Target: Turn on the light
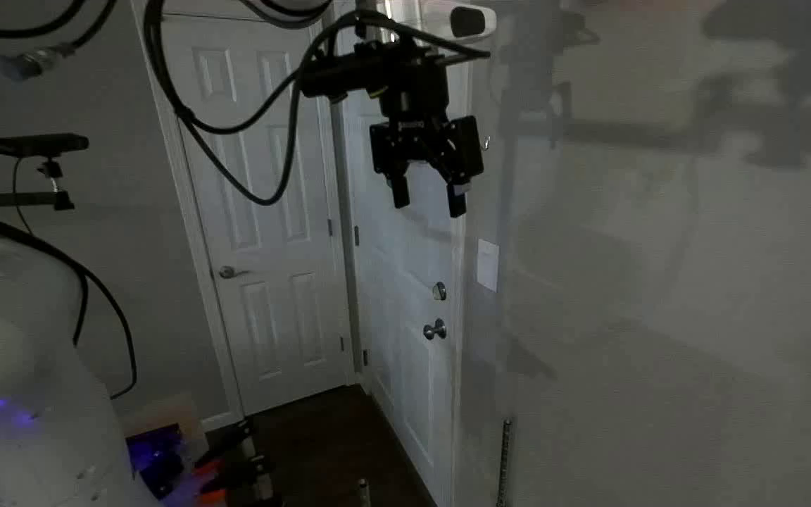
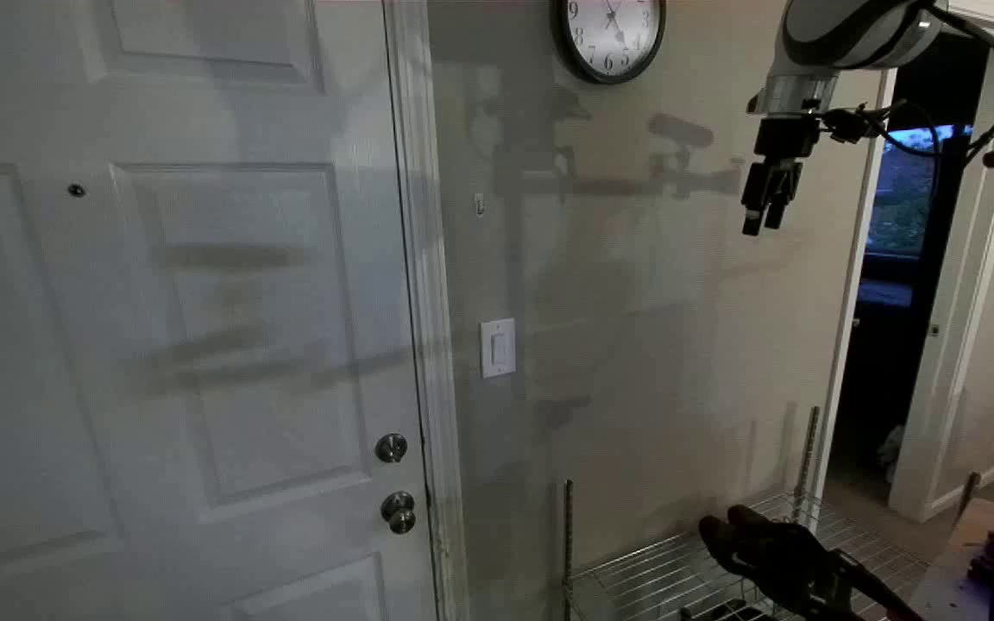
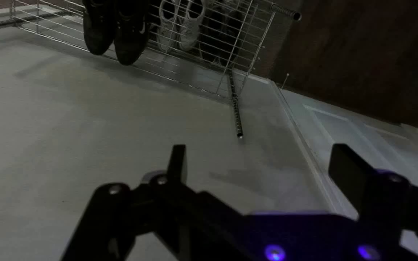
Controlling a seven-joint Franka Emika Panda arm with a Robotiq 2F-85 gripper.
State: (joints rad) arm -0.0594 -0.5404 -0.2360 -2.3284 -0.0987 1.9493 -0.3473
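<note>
White switch plate [image 2: 498, 348], qty 1, on wall [image 2: 678, 362], ctr of frame in an exterior view. Lower L of it, 1 metal knob [image 2: 398, 511], 1 lock [image 2: 391, 448] just above that; 1 clock [image 2: 611, 36] top, R of ctr. I've 1 gripper [image 1: 429, 205] upper R, pointing down, jaws wide apart, not touching the plate.

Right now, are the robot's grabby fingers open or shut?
Open. The gripper holds nothing, and in the wrist view its two fingers stand wide apart.
</note>
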